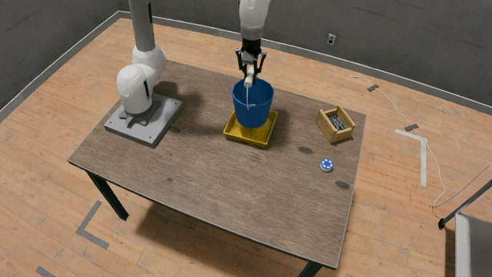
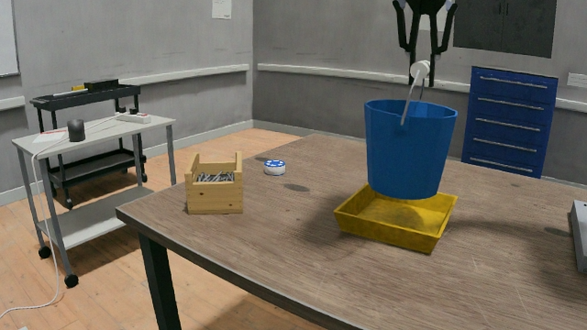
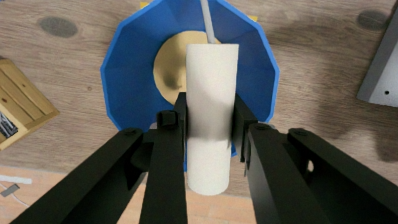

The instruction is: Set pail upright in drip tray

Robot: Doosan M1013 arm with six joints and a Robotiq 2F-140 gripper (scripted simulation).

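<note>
A blue pail (image 1: 252, 101) hangs upright from its wire bail over the yellow drip tray (image 1: 251, 128). My gripper (image 1: 250, 75) is shut on the white handle grip (image 1: 249, 80) at the top of the bail. In the exterior view the pail (image 2: 407, 148) has its base clearly above the tray's rim. In the wrist view my fingers clamp the white grip (image 3: 210, 115), with the pail's open mouth (image 3: 187, 70) straight below.
A wooden crate of nails (image 1: 335, 124) stands at the right of the table and a small blue-and-white puck (image 1: 326, 165) lies nearer the front. The arm's grey base plate (image 1: 144, 119) sits at the left. A cart (image 2: 87, 133) stands off the table.
</note>
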